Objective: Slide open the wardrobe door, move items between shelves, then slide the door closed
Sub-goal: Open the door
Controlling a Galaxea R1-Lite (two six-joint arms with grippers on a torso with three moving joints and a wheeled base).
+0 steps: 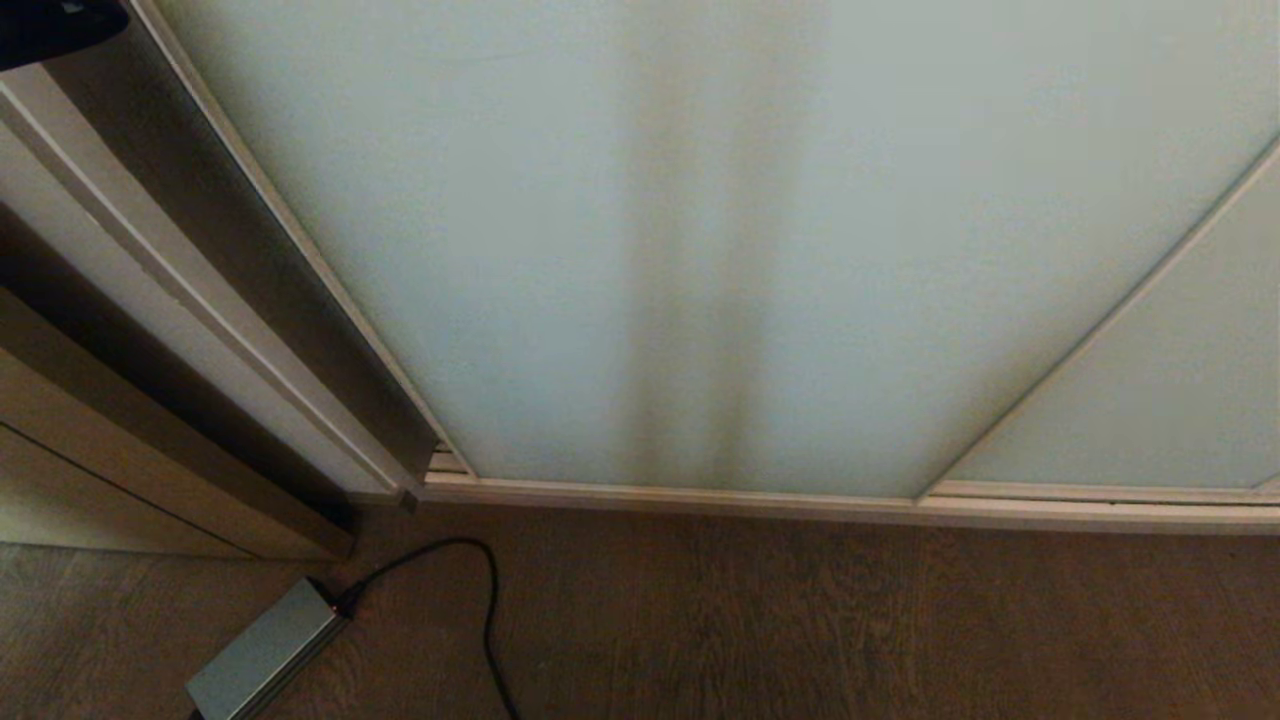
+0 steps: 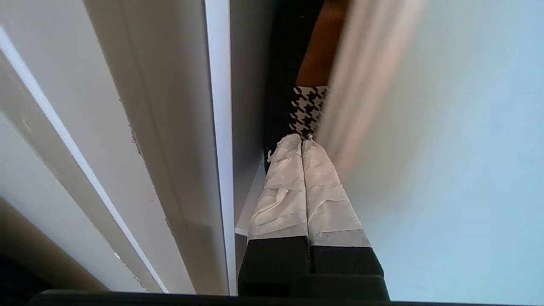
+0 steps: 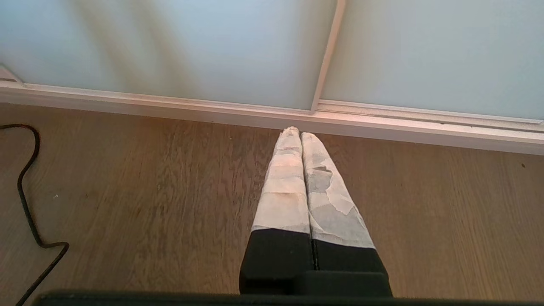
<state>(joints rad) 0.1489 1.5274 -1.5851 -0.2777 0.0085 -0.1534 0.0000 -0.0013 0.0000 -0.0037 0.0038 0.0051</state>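
The sliding wardrobe door [image 1: 700,250] is a frosted pale blue-green pane that fills most of the head view. In the left wrist view my left gripper [image 2: 301,140] is shut, and its taped fingertips point into a narrow gap between the door's blurred edge [image 2: 361,85] and a white upright frame [image 2: 219,127]. Inside the gap I see a houndstooth fabric [image 2: 308,108], a brown item [image 2: 323,51] and a sliver of white shelf [image 2: 250,208]. My right gripper [image 3: 296,132] is shut and empty. It hangs low over the wooden floor and points at the door's bottom rail [image 3: 255,117].
A grey power box [image 1: 265,650] with a black cable [image 1: 490,620] lies on the wood floor at the left. The beige side frame [image 1: 150,450] stands left of the gap. A second glass panel [image 1: 1180,380] overlaps the door on the right. A dark shape [image 1: 50,30] shows in the top left corner.
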